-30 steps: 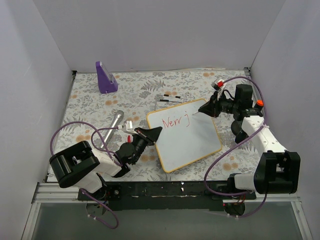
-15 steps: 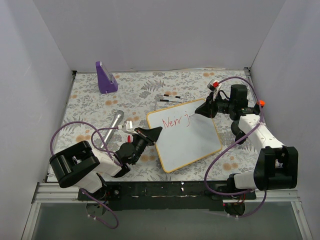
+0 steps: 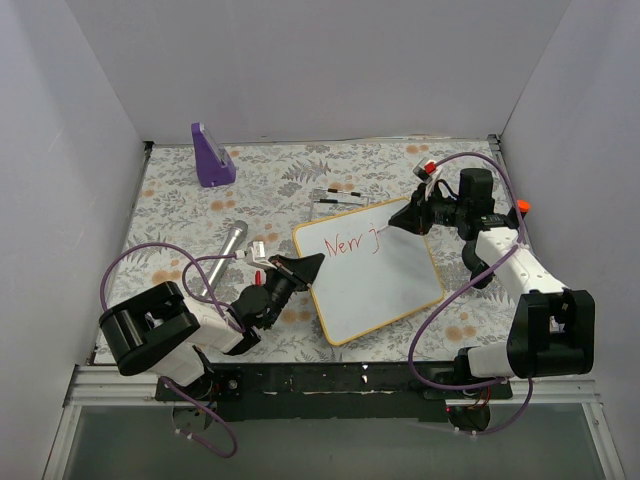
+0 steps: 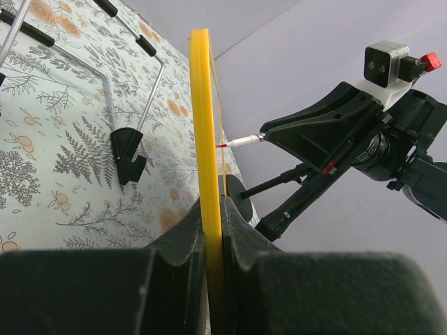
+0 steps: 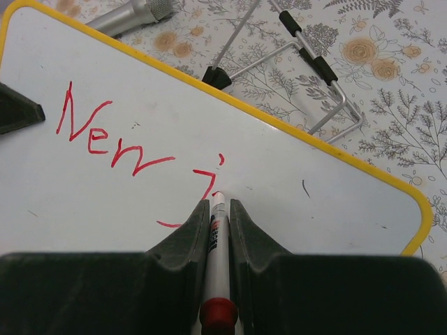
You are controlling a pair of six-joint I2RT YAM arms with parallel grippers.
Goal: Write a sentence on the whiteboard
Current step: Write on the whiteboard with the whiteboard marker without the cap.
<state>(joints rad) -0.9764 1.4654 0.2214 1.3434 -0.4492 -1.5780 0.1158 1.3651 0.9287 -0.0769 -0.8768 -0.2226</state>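
Whiteboard (image 3: 385, 285), small, glossy white with a thin yellow-orange frame, is held at an angle above the floral tablecloth (image 3: 180, 200) between the two arms. On its near-left edge the left gripper (image 3: 308, 266) is clamped tight, frame pinched between the jaws. Across the board, the right gripper (image 3: 405, 218) is closed around a slim white marker (image 5: 217, 234), tip touching the surface right at the red handwriting (image 3: 352, 243), which reads "New j". A folding wire stand (image 5: 279, 52) sits just beyond the board, and a silver microphone (image 3: 228, 250) lies to its left.
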